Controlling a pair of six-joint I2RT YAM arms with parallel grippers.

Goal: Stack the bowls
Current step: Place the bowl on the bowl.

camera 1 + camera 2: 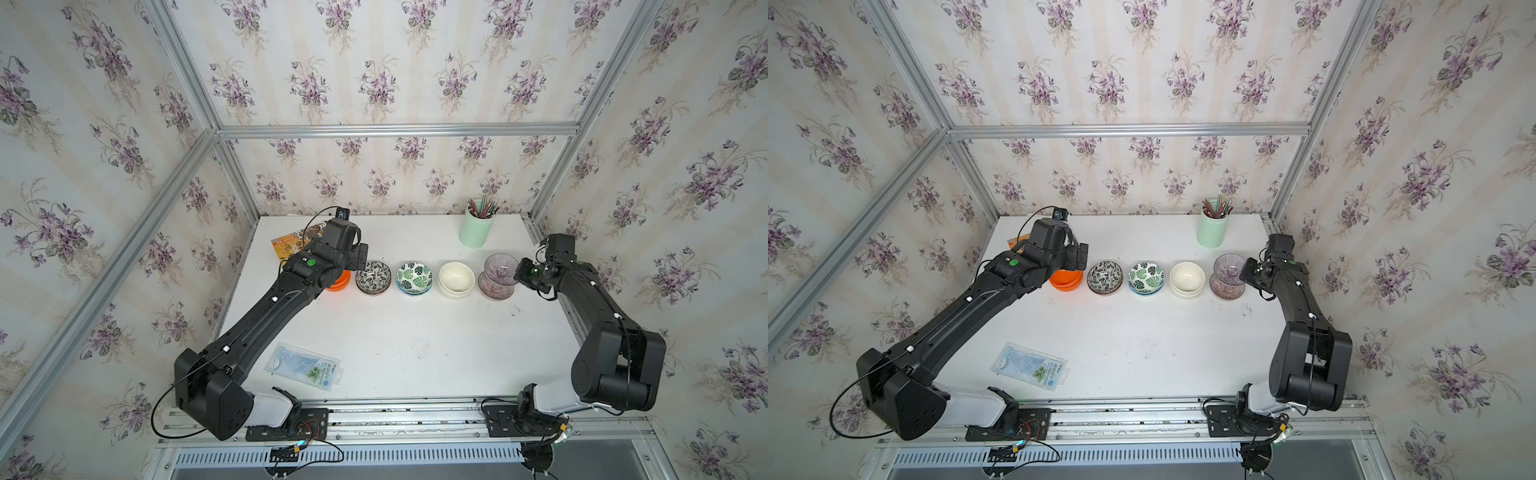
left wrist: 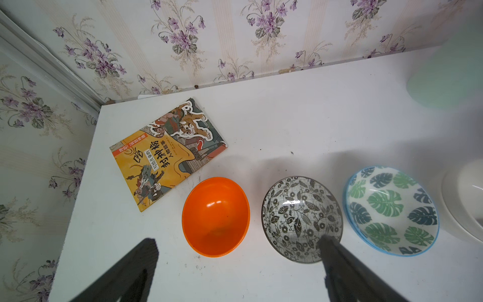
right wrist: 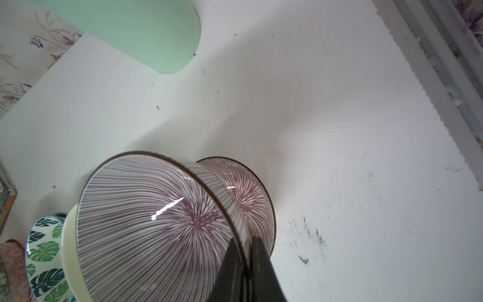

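Though in prs, 10 bowls (image 1: pixel 456 277); 1 cup (image 1: pixel 476 230)

Paired overhead views, two wrist close-ups

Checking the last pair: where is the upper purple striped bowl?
The purple bowl is at the right end of the row in both top views, held by its rim in the right tool, above its twin, beside the cream bowls.
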